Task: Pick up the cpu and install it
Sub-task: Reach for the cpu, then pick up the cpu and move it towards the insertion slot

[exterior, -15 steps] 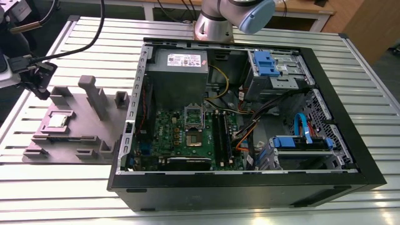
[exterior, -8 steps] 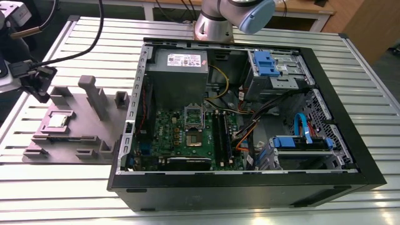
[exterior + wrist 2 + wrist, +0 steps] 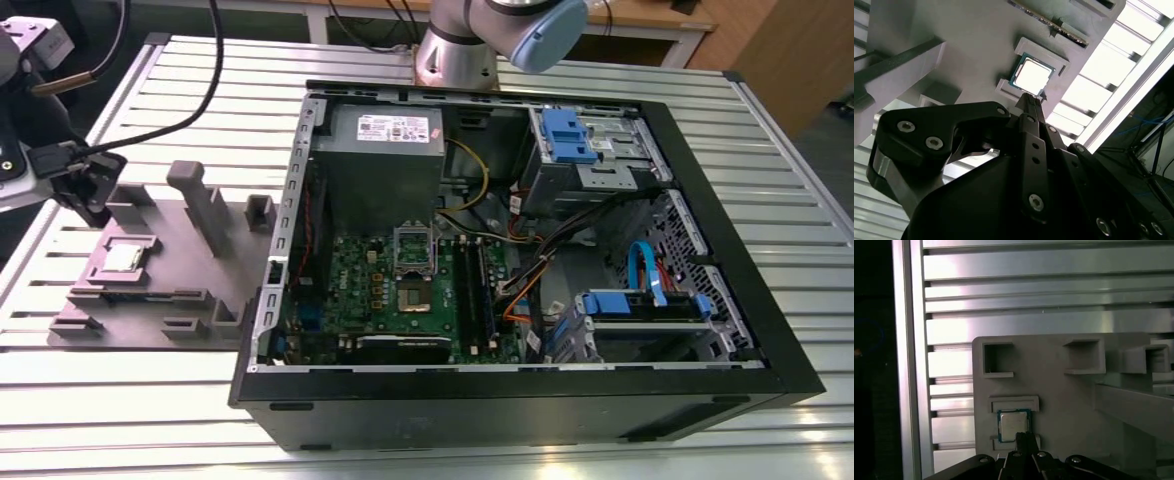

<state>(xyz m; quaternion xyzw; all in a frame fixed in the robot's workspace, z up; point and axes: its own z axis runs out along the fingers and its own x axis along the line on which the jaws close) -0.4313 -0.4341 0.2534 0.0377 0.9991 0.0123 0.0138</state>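
You have bright, even overhead light in the exterior view. In the second wrist view the table (image 3: pixel 1094 65) slats blow out white, the cpu (image 3: pixel 1034 76) glares, and the tool (image 3: pixel 1030 99) reads as a dark, shadowed silhouette.

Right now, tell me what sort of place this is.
Probably a robotics lab bench for computer assembly: a slotted aluminium table, an open computer case, and a grey fixture holding the cpu.
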